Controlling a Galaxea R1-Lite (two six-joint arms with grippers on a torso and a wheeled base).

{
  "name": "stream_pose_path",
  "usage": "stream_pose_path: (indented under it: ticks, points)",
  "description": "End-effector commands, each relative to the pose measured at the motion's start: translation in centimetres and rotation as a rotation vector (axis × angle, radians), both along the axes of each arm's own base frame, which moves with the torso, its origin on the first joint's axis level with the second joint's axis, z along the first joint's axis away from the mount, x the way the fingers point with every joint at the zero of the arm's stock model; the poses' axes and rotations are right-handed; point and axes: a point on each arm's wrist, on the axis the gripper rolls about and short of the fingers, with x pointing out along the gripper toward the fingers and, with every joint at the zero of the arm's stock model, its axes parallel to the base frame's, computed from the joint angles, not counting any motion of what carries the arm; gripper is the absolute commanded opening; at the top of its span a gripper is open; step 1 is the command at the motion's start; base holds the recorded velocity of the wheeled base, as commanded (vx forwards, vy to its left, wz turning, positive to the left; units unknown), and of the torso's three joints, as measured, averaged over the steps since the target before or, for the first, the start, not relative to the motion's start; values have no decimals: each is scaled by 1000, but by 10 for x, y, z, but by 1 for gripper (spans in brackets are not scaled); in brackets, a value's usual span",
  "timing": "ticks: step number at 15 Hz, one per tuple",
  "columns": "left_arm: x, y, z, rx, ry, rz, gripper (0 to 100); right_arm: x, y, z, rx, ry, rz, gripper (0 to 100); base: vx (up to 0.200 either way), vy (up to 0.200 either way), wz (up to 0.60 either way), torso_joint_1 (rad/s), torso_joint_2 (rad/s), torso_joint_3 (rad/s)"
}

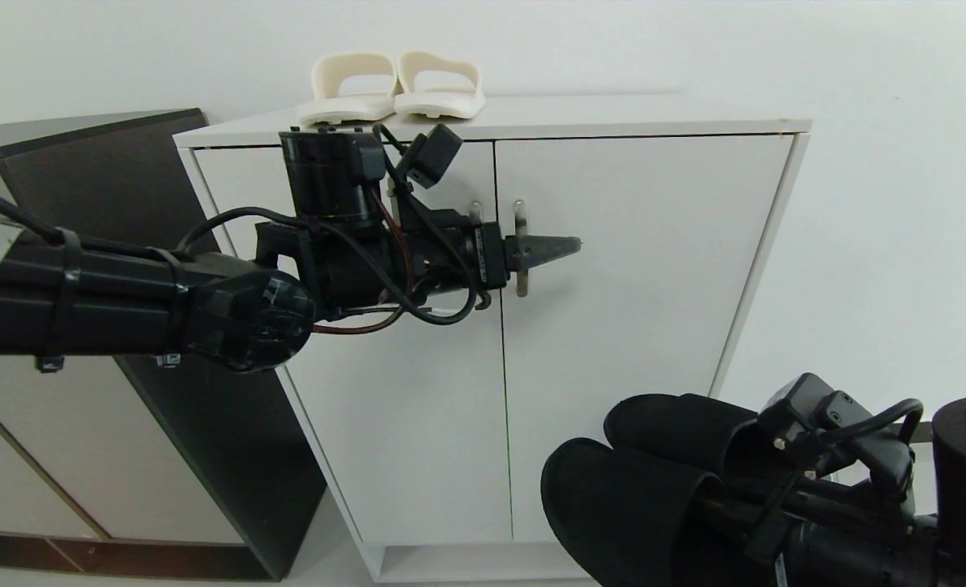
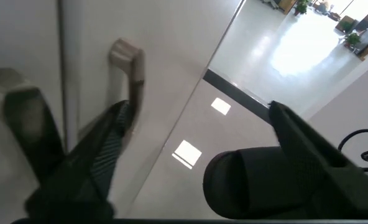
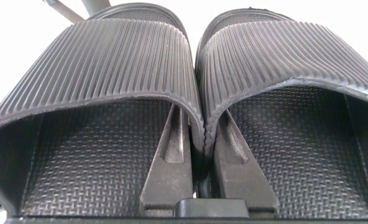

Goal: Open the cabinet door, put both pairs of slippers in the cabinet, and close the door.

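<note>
The white cabinet point(image 1: 629, 326) stands with both doors shut. Its two metal handles point(image 1: 520, 244) flank the centre seam. My left gripper point(image 1: 562, 243) hovers just in front of the right door's handle point(image 2: 129, 68), open; one finger point(image 2: 106, 146) lies against that handle and nothing is held. A cream pair of slippers point(image 1: 397, 86) rests on the cabinet top. The black pair of slippers point(image 1: 654, 481) hangs low at the right, in front of the cabinet. My right gripper point(image 3: 201, 127) is shut on the inner strap edges of the black pair point(image 3: 134, 68).
A dark cabinet with glossy panels point(image 1: 124, 171) stands close against the white cabinet's left side. A plain white wall point(image 1: 898, 244) lies behind and to the right. The shiny floor point(image 2: 283, 56) stretches away beyond the cabinet.
</note>
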Motion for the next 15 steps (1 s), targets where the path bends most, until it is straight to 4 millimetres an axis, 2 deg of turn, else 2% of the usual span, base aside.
stream_pose_path:
  ticks: [1,5,7,9,13,15]
  points:
    - [-1,0,0,0,1,-3,0,-1,1,-1,-3,4,8,0,0,0,0,0,0,0]
    - [-9,4,2,0,-2,-5,0,-10,-4,-6,14,39,108,0,0,0,0,0,0,0]
    - [-21,9,5,2,-3,-8,0,-11,-4,-5,16,37,139,0,0,0,0,0,0,0]
    - [-38,13,10,2,-7,-22,0,-18,-10,-4,42,50,213,0,0,0,0,0,0,0]
    - [-65,28,13,5,-13,-22,0,-20,-11,-5,45,55,229,0,0,0,0,0,0,0]
    - [-94,45,16,22,-56,-26,0,-21,-12,-6,45,55,229,0,0,0,0,0,0,0]
